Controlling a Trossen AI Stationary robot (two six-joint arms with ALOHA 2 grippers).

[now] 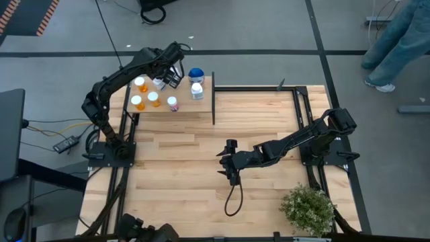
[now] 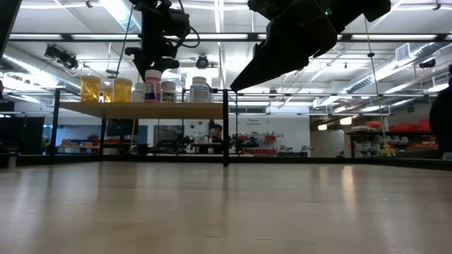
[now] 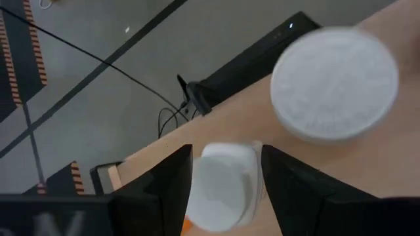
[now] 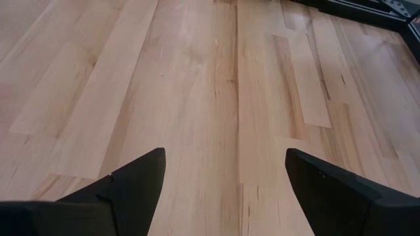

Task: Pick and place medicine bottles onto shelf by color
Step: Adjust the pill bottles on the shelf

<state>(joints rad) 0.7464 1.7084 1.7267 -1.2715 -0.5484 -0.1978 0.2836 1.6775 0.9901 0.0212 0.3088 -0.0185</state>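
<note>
The shelf is a small light-wood board on a black frame at the table's far left; it also shows in the low view. On it stand three orange bottles, a pinkish one, some white ones and a blue-topped one. My left gripper is over the shelf's far edge, closing on a white-capped bottle. My right gripper is open and empty above the middle of the table. My left gripper has the bottle's white cap between its two fingers, one on each side. The fingers come from above, pointing down. In the low view the bottle is upright below the fingers, its base at the shelf board; whether it rests there I cannot tell.
A second white cap stands close beside the bottle at my left gripper. The shelf's black post rises at its right end. A green potted plant stands at the near right, and a dark cable lies on the planks. A person's legs show beyond the far right.
</note>
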